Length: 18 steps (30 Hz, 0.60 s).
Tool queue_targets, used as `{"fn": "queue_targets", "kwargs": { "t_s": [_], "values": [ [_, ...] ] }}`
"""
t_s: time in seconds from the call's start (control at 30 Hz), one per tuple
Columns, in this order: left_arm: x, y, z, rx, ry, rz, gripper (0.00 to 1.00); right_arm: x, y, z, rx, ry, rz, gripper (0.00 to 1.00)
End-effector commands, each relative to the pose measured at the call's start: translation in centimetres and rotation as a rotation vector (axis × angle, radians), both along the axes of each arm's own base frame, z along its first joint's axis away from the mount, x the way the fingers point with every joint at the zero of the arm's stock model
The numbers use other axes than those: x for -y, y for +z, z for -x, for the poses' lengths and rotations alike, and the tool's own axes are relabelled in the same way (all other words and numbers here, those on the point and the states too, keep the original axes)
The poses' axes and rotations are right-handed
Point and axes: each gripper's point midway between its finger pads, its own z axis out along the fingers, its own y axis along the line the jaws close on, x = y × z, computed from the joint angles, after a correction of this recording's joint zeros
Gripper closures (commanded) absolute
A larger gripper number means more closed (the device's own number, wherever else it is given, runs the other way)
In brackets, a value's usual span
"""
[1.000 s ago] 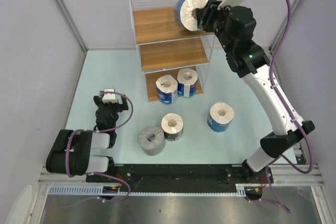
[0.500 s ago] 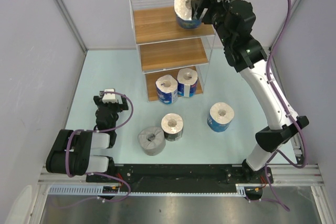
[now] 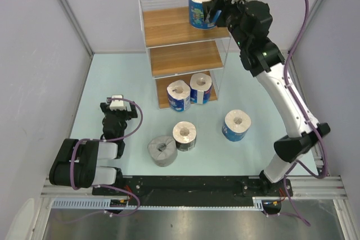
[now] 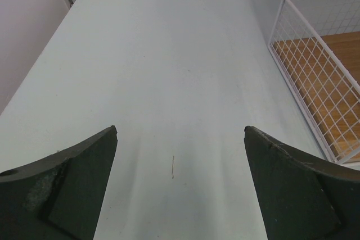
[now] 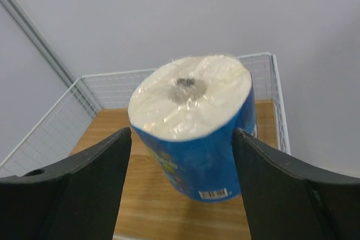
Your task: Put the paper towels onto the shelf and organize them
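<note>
Right gripper (image 3: 210, 10) is positioned at the upper centre of the top view, over the right rear corner of the shelf's top tier. A blue-wrapped roll (image 3: 199, 5) stands between its fingers (image 5: 79, 189), core opening facing up. In the right wrist view the roll fills the gap between both black fingers and leans slightly, with the wooden top board and the white wire rim behind and below it. The jaws are spread wide on either side of the roll. Whether they press on the wrapper or merely flank it cannot be determined, and contact between the roll's base and the board cannot be confirmed either.

Shelf (image 3: 169, 26) occupies the upper centre of the top view. Its middle board carries no roll. Two blue-wrapped rolls (image 3: 179, 95) stand side by side and touching at the front of the bottom board.

Three rolls stand on the table (image 3: 112, 71) in the lower centre of the top view:
- a fourth blue-wrapped roll (image 3: 236, 125), towards the right, apart from the others;
- a dark-wrapped roll (image 3: 184, 135), just in front of the shelf;
- a grey-wrapped roll (image 3: 162, 150), touching the dark-wrapped roll on its lower left.

Left gripper (image 4: 180, 133) sits low at the lower left of the top view, fingers fully spread with only bare table between them.
</note>
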Motion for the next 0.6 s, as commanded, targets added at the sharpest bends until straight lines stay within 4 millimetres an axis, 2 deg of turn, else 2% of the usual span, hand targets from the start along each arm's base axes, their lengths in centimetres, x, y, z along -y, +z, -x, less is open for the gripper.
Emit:
{"fn": "queue_targets", "kwargs": {
  "t_s": [0.0,0.03,0.07,0.1,0.13,0.17,0.2,0.23,0.27,0.3,0.37,0.47,0.57],
  "values": [
    [0.2,2.0,-0.9,0.064,-0.012,0.012,0.0,3.9,6.3,9.1,0.155,0.038,-0.119,0.23],
    [0.1,1.9,-0.8,0.063,-0.01,0.012,0.0,3.7,2.6,8.8,0.092,0.029,-0.095,0.23],
    [0.2,1.9,-0.9,0.061,-0.013,0.012,0.0,4.7,2.9,10.3,0.112,0.021,-0.117,0.23],
    [0.2,2.0,-0.9,0.064,-0.013,0.013,0.0,6.9,3.8,13.0,0.14,-0.004,-0.144,0.23],
    [0.2,2.0,-0.9,0.063,-0.012,0.013,0.0,7.2,0.0,12.8,0.07,-0.03,-0.113,0.23],
    [0.2,1.9,-0.9,0.061,-0.013,0.012,0.0,8.2,-1.7,13.4,0.032,-0.062,-0.107,0.22],
    [0.2,2.0,-0.9,0.063,-0.013,0.013,0.0,10.6,-2.3,15.2,0.027,-0.12,-0.136,0.22],
    [0.2,2.0,-0.9,0.064,-0.013,0.013,0.0,11.4,-4.6,15.5,-0.024,-0.154,-0.127,0.22],
    [0.2,1.9,-0.9,0.061,-0.012,0.013,0.0,11.7,-9.3,14.9,-0.114,-0.192,-0.087,0.22],
    [0.2,1.9,-0.8,0.061,-0.013,0.013,0.0,13.1,-11.0,15.2,-0.154,-0.256,-0.088,0.21],
    [0.2,2.0,-0.9,0.063,-0.012,0.013,0.0,14.7,-16.9,16.0,-0.313,-0.334,-0.062,0.2],
    [0.2,2.0,-0.9,0.063,-0.012,0.013,0.0,16.7,-23.5,17.2,-0.476,-0.445,-0.037,0.16],
    [0.2,2.0,-0.9,0.063,-0.013,0.013,0.0,17.0,-27.1,18.3,-0.564,-0.459,-0.069,0.14]
  ]
}}
